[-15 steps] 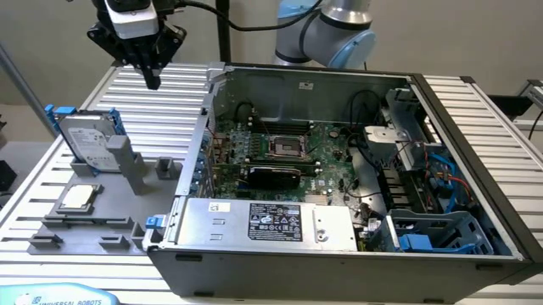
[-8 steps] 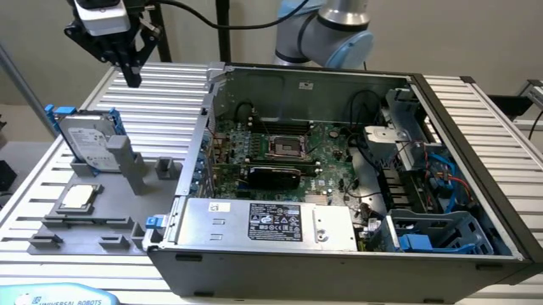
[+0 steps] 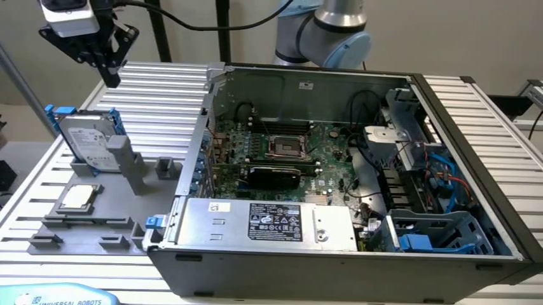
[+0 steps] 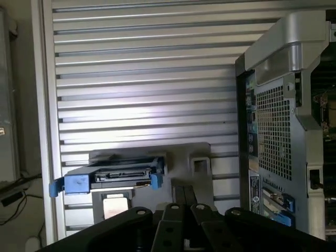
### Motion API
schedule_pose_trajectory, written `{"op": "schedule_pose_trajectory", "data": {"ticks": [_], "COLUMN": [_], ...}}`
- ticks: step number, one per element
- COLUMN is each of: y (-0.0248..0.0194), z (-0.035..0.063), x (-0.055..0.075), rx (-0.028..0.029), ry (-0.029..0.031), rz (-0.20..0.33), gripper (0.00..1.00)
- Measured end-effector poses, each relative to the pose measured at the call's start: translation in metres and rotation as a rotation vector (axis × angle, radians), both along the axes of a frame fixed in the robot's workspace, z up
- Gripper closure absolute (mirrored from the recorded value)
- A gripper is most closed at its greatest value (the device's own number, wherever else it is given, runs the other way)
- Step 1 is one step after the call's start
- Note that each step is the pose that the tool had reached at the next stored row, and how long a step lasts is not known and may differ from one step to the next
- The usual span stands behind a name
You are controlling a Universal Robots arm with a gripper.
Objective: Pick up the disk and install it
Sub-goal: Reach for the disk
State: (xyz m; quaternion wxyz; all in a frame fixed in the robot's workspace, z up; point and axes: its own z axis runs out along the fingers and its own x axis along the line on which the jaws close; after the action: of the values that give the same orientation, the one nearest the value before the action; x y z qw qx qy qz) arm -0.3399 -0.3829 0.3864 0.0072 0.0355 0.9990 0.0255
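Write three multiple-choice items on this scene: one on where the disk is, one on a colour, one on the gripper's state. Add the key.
1. Where is the disk?
A. in a bay inside the computer case
B. standing on edge in the grey holder
C. between the gripper's fingers

2. What colour is the disk's carrier frame?
A. red
B. blue
C. yellow

3. How is the gripper?
A. shut, holding nothing
B. shut on the disk
C. open around the chip

Key: 1 B, it stands upright in the holder; 2 B, blue edges flank the silver drive; 3 A, its fingers meet, up clear of the disk.
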Motion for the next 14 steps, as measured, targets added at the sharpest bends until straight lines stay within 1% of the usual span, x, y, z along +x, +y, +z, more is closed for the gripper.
{"op": "schedule_pose_trajectory", "data": {"ticks": [8, 14], "y": [0.002, 0.0033], "z": [-0.0049, -0.0076], "x": [-0.036, -0.063], "rx": [0.0, -0.0001], "ry": [0.0005, 0.0023], "rz": [0.0, 0.0], "gripper": [0.89, 0.89]}}
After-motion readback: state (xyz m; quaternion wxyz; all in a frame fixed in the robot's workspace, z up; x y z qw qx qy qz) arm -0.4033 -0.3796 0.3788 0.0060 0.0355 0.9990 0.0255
